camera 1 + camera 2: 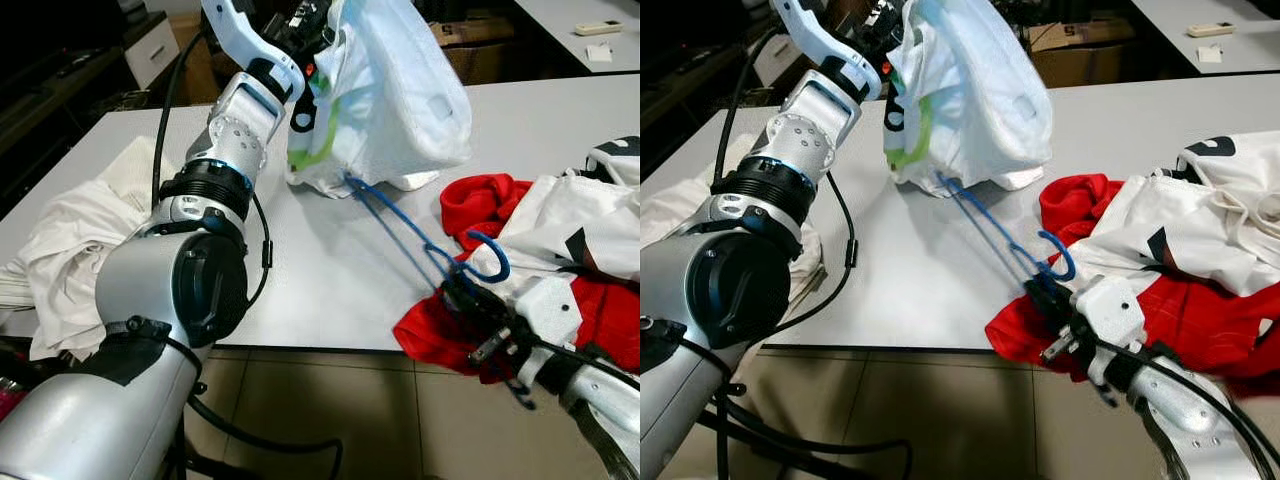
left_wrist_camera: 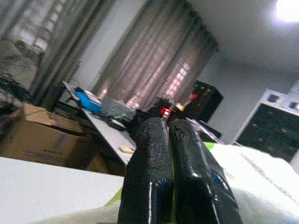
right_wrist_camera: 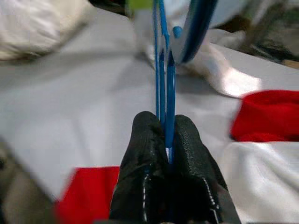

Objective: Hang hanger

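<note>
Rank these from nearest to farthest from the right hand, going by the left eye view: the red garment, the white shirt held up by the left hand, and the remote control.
1. Red garment: right beside the right hand, at the table's near edge.
2. White shirt: farther back, held up by the left hand, at the blue hanger's other end.
3. Remote control: on the far table, at the back right.

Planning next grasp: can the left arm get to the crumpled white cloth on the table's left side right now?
Probably not yet: the left end effector is shut on the white garment held above the table, so it is occupied, though the white cloth lies unobstructed.
</note>
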Robot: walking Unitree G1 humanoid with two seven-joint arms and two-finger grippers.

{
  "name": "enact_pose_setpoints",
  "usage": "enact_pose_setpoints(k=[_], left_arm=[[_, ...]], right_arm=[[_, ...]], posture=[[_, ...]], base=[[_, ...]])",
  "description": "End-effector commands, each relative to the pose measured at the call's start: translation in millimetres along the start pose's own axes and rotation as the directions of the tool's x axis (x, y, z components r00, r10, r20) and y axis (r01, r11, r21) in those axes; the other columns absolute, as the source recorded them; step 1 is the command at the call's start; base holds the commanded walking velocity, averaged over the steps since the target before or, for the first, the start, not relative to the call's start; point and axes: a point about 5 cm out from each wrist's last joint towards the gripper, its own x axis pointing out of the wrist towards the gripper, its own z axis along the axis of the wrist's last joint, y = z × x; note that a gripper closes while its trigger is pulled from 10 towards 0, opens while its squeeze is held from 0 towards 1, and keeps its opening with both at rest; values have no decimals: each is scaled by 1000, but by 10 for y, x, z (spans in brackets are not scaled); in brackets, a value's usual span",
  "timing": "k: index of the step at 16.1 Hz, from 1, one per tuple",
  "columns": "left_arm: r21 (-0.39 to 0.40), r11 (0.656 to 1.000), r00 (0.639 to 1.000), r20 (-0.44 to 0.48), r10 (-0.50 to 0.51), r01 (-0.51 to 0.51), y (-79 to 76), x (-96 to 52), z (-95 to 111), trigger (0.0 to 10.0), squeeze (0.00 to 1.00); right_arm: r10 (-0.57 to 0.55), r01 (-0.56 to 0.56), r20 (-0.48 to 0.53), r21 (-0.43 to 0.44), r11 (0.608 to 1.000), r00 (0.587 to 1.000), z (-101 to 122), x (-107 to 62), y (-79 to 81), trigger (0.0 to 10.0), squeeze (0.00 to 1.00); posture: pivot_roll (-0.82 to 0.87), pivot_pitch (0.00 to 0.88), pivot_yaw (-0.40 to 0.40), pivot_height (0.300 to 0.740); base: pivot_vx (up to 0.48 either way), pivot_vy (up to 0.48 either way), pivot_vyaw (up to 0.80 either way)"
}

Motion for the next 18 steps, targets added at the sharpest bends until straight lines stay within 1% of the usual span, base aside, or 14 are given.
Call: enact_pose_setpoints(k=[1,3,4,6,7,8,9,10,11,12,15,16,17,18], left_arm=[[48,995,996,21,-85,84,-131,68,178,0,0],[62,981,981,-64,-182,186,-155,35,140,0,0],[69,969,967,-107,-231,239,-162,4,120,0,0],[74,956,952,-134,-273,285,-135,-58,148,0,0],[79,956,953,-136,-270,282,-110,-77,164,0,0],[79,956,953,-136,-270,282,-110,-77,164,0,0],[103,962,962,-130,-241,255,-2,-157,244,0,0],[137,966,972,-111,-205,220,124,-265,376,0,0],[177,967,982,-88,-170,183,202,-339,477,0,0],[213,967,990,-28,-138,141,260,-397,603,0,0],[234,969,995,45,-93,80,337,-478,767,0,0],[283,959,999,46,-24,10,442,-562,799,0,0],[314,949,999,42,24,-35,522,-629,794,0,0],[351,926,990,52,128,-138,694,-780,780,0,0]], right_arm=[[-48,48,7,-30,998,999,42,23,-79,10000,0],[-80,79,-14,-76,994,997,15,132,-192,10000,0],[-95,95,2,-85,992,995,40,241,-260,10000,0],[-117,119,24,-122,985,993,112,416,-388,10000,0],[-139,141,26,-131,981,990,128,466,-453,10000,0],[-139,141,26,-131,981,990,128,466,-453,10000,0],[-241,247,56,-153,957,969,227,600,-700,10000,0],[-358,378,153,-136,916,921,476,701,-989,10000,0],[-401,432,240,-88,898,884,666,729,-1125,10000,0],[-418,458,322,-56,887,849,816,724,-1187,10000,0],[-428,476,421,-10,879,799,966,698,-1208,10000,0],[-425,473,453,7,881,784,981,714,-1173,10000,0],[-411,460,456,2,888,790,954,732,-1122,10000,0],[-382,431,467,1,902,798,908,743,-1007,10000,0]], posture=[[-226,0,185,740],[-226,0,187,740],[-219,0,179,740],[-212,0,172,740],[-209,0,169,740],[-209,0,169,740],[-197,0,161,740],[-179,0,145,740],[-166,0,137,740],[-157,0,130,740],[-147,0,124,740],[-140,0,125,740],[-139,0,126,740],[-139,0,127,740]], base=[[0,0,0],[0,0,0],[0,0,0],[0,0,0],[0,0,0],[0,0,0],[0,0,0],[0,0,0],[0,0,0],[0,0,0],[0,0,0],[0,0,0],[0,0,0],[0,0,0]])
